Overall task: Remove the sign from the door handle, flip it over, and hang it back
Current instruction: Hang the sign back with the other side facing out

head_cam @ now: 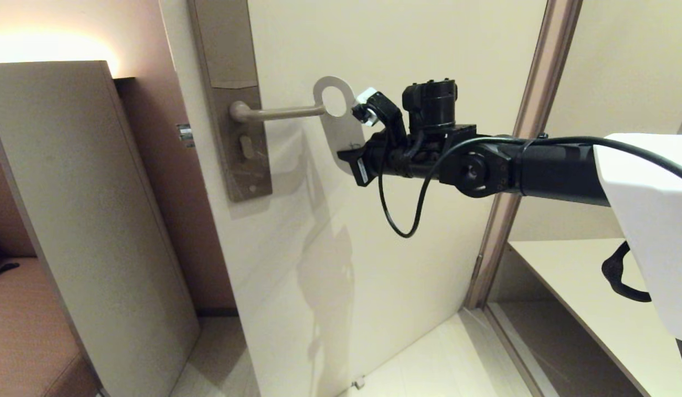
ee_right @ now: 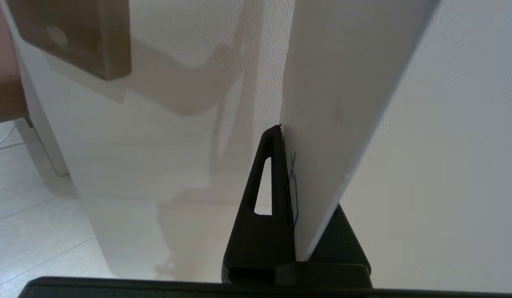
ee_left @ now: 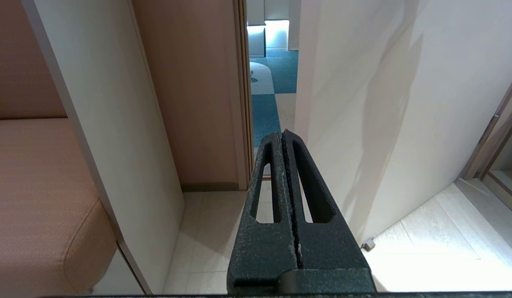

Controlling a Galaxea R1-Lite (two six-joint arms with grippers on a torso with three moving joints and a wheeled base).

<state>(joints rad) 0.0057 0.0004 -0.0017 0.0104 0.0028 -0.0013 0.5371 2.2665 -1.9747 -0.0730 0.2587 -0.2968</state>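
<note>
While our right gripper (head_cam: 356, 160) reaches in from the right toward the door (head_cam: 407, 49), its jaws are clamped on the lower end of the sign (head_cam: 344, 129), pinching the flat card between them. From the right wrist view the sign (ee_right: 343, 82) rises straight out of the jaws as a pale white sheet, with a trace of blue lettering just above the grip. Above the jaws, the card's big round hole stands at the free tip of the door handle (head_cam: 280, 113); we cannot tell whether the lever has entered the hole or only sits just beside it. Further out from the jaws along the lever is the lock plate (head_cam: 230, 99), fixed to the door near its edge, and its lower corner (ee_right: 73, 37) also shows off to one side of the jaws in the right wrist view. Our left gripper (ee_left: 283, 136) is well away from the sign, its jaws pressed together on nothing, pointing roughly level past the door's edge, near an upholstered seat (ee_left: 36, 186).
</note>
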